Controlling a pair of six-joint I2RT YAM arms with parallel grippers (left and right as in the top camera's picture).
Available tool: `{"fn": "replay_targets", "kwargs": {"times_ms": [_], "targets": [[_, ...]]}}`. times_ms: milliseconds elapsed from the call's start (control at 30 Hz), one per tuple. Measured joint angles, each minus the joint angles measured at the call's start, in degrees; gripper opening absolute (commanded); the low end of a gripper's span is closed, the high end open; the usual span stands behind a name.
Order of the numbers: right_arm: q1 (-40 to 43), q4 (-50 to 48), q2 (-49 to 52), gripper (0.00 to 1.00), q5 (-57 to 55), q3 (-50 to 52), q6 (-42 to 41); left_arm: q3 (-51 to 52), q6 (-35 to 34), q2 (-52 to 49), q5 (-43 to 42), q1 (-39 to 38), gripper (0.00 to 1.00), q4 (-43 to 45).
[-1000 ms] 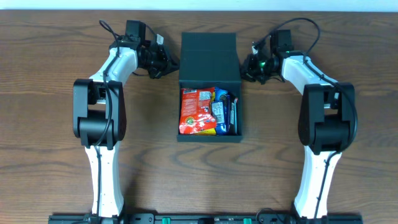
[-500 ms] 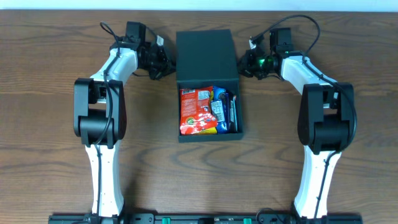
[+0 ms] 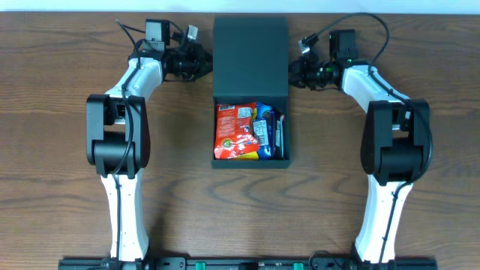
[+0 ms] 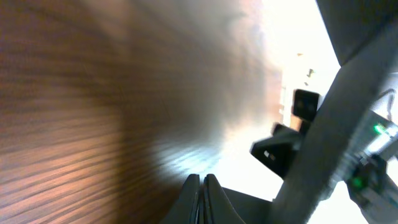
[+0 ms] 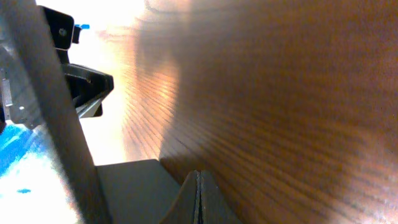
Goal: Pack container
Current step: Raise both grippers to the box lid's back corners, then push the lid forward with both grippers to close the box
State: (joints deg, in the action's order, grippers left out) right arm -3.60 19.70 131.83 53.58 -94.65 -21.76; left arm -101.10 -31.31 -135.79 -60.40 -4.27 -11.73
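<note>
Brown wood-grain surface (image 3: 60,187) fills both wrist views. Left tool (image 4: 201,194) and right tool (image 5: 199,190) each show tips pressed together; whether they pinch anything I cannot tell. They flank the open flap lid (image 3: 250,56) of the container (image 3: 250,163), which sits mid-surface with snack packets (image 3: 234,133) inside. My judgement: uneven pushes from the two sides could twist the flap or skid the box, and bulging packets may block it seating.

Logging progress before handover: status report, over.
Left gripper shut at lid edge. Right gripper shut, opposite edge. Container open, snack packets inside. Nothing blocking.
</note>
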Motion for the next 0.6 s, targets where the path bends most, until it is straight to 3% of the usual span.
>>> {"fn": "replay_targets", "kwargs": {"times_ms": [167,600], "targets": [[0.07,1.92,0.02,0.02,1.81,-4.59,1.14,-0.46,-0.07,0.00,-5.57,0.04,0.06,1.77],[0.04,20.90,-2.97,0.02,-1.51,-11.91,10.29,-8.70,-0.20,0.02,-15.67,1.53,0.06,4.28]]}}
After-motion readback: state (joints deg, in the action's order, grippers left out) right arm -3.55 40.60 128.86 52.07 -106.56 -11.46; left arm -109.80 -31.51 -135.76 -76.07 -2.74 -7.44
